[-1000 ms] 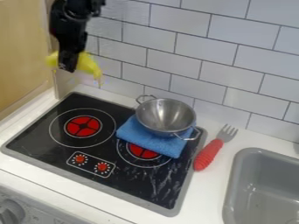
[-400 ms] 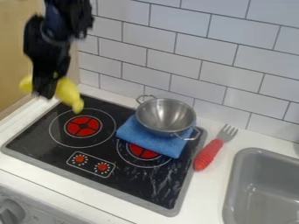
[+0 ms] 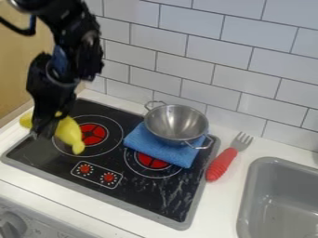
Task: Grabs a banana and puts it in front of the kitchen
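Note:
The gripper [image 3: 42, 130] hangs over the left side of the black stove, shut on a yellow banana [image 3: 68, 132]. One end of the banana sticks out left of the fingers, above the white counter edge; the other points down to the right, in front of the left burner. Whether the banana touches the stove I cannot tell. The toy kitchen's stove top [image 3: 133, 197] lies below, with two red knobs near its front.
A metal pot [image 3: 175, 122] stands on a folded blue cloth [image 3: 160, 152] at the stove's back right. To the right lie a red-handled fork [image 3: 222, 162] and a grey sink [image 3: 279, 200]. A tiled wall [image 3: 217, 56] rises behind; a wooden panel [image 3: 25, 56] stands at left.
The gripper has come down and toward the front left with the banana in it, from near the wall to over the stove's left side. More of the arm shows at the top.

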You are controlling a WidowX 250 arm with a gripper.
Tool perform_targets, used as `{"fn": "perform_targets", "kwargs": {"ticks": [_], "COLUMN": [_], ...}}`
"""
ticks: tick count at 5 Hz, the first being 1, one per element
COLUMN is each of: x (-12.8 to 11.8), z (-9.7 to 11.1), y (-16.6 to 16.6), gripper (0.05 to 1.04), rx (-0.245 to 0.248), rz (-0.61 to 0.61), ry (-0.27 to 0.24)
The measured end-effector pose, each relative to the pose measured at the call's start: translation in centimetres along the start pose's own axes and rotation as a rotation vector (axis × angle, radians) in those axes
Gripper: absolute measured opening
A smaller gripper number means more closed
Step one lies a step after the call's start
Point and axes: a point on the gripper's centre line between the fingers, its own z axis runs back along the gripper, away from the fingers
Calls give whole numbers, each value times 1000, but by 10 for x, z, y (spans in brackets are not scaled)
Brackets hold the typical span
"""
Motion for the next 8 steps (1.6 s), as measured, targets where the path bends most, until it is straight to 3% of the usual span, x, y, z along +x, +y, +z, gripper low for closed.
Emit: {"fn": "perform_targets", "kwargs": {"ticks": [2,3,4,5,7,8], "x": [-6,-9,-10,-9,-2,11], "z": [-20,-23,-25,-25,-18,2], "y": [2,2,6,7,9,4], "gripper": [510,588,910,1020,999,999], "rx": [2,7,33,40,52,-5], "rz": [-71,-92,-99,-103,-121,-104], "ry": [-18,-11,-11,-14,-39,-69]}}
